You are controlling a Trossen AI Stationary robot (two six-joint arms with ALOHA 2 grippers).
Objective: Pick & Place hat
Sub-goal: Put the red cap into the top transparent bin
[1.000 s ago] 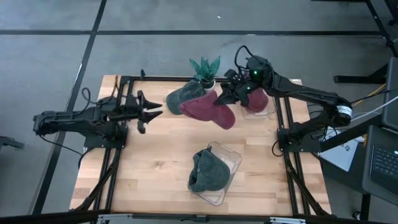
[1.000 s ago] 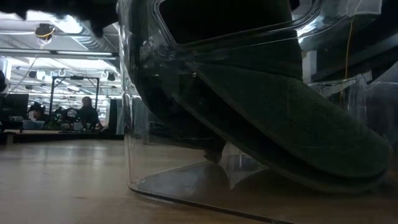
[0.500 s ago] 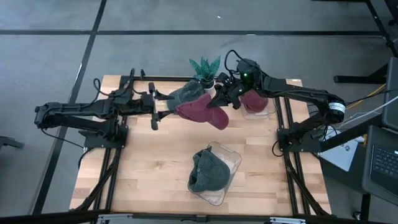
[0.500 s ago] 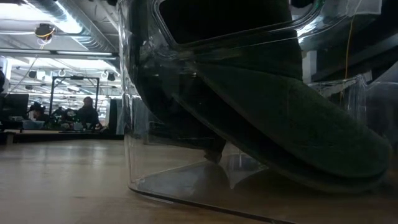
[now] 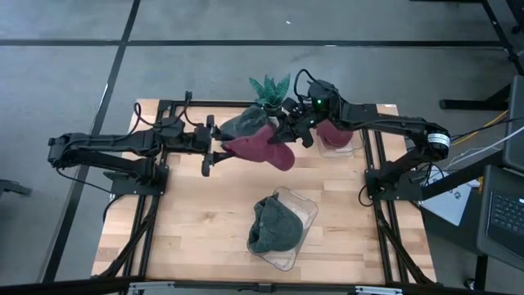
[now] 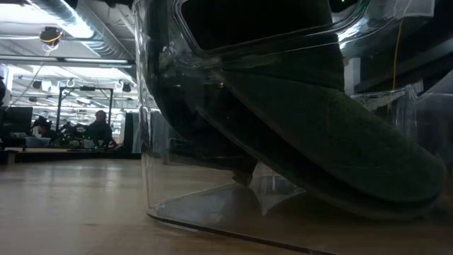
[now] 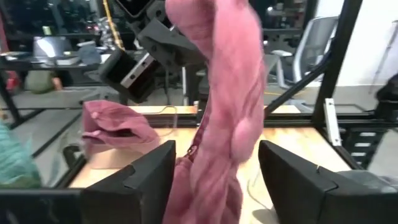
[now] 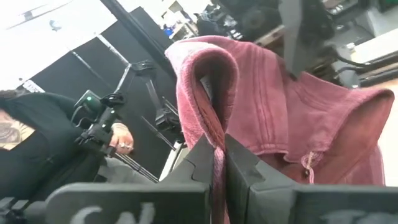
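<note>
A maroon hat [image 5: 258, 150] hangs over the far middle of the table, with my right gripper [image 5: 284, 131] shut on it. My left gripper [image 5: 211, 147] reaches in level from the left and is open. In the left wrist view its fingers [image 7: 140, 180] stand on either side of the hanging maroon hat [image 7: 224, 106]; I cannot tell whether they touch it. A green hat [image 5: 244, 123] lies behind, by the plant. Another maroon hat [image 5: 336, 133] sits at the far right. A dark green hat [image 5: 274, 225] lies in a clear tray. My right gripper pinches a folded edge of the maroon hat [image 8: 214, 146] between its two shut fingers. The fingers come about level from the table's right side. The hat droops from the hold toward the left gripper, its cloth bunched in folds; its lower end is out of the wrist frames.
A potted plant [image 5: 270, 88] stands at the far edge behind the hats. The clear tray [image 5: 303, 209] with the dark green hat fills the near middle and blocks most of the low view [image 6: 212, 205]. Black frame rails [image 5: 372, 176] run along both sides.
My left gripper has gone toward the table's right edge, up to the maroon hat. My right gripper has carried the maroon hat a little toward the table's left, so the hat now hangs between the left fingers.
</note>
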